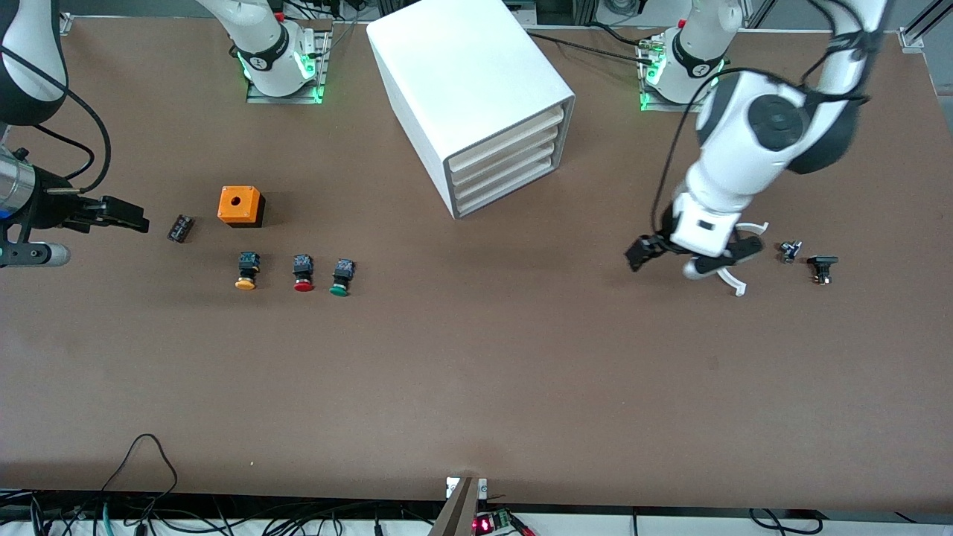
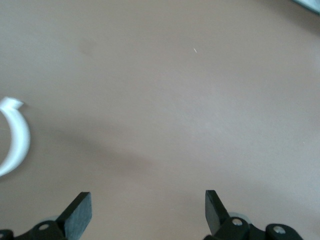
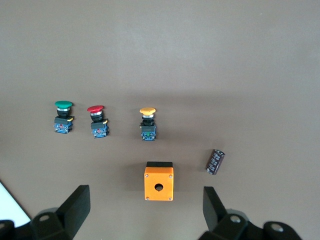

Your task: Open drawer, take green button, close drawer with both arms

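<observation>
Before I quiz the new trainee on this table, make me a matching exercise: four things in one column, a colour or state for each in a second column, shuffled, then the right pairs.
Things:
1. Box
2. Bottom drawer
3. Left tool
4. Button nearest the cabinet

Colour or state:
A. Shut
B. Green cap
C. Orange with a round hole on top
D. Open, holding nothing, over bare table

Pairs: 1-C, 2-A, 3-D, 4-B

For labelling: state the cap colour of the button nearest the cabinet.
Green cap, clearest in the right wrist view.
</observation>
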### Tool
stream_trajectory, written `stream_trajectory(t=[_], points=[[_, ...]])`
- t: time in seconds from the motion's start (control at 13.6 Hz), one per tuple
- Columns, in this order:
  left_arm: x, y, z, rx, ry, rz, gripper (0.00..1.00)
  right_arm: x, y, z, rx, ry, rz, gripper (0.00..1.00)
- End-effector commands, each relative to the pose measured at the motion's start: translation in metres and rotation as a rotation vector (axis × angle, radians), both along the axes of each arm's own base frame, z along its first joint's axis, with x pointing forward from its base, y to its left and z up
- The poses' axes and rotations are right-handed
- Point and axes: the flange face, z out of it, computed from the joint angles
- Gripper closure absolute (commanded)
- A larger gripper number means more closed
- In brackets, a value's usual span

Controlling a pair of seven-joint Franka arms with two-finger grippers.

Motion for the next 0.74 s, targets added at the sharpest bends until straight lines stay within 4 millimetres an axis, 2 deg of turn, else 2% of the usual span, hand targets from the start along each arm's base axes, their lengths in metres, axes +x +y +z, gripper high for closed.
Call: stream_trajectory(t=[0.0, 0.15, 0.29, 0.44, 0.52, 0.66], points=[[0.011, 0.033, 0.069, 0.015, 0.061, -0.078, 0.0, -0.03, 0.0, -0.001, -0.011, -0.026, 0.004, 0.0], [0.005, 0.057, 0.108, 0.037, 0.091, -0.098, 0.0, -0.051, 0.002, -0.007, -0.011, -0.058, 0.001, 0.0], [-0.009, 0.082, 0.136, 0.061, 0.099, -0.112, 0.0, -0.055, 0.01, -0.004, -0.024, -0.047, -0.05, 0.0], [-0.025, 0.121, 0.158, 0.054, 0.121, -0.116, 0.0, -0.055, 0.027, 0.001, -0.085, -0.048, -0.029, 0.0], [-0.031, 0.127, 0.163, 0.031, 0.128, -0.122, 0.0, -0.055, 0.027, 0.004, -0.084, -0.05, 0.013, 0.0], [-0.034, 0.122, 0.171, 0.037, 0.113, -0.155, 0.0, -0.058, 0.024, 0.006, -0.076, -0.054, 0.063, 0.0]])
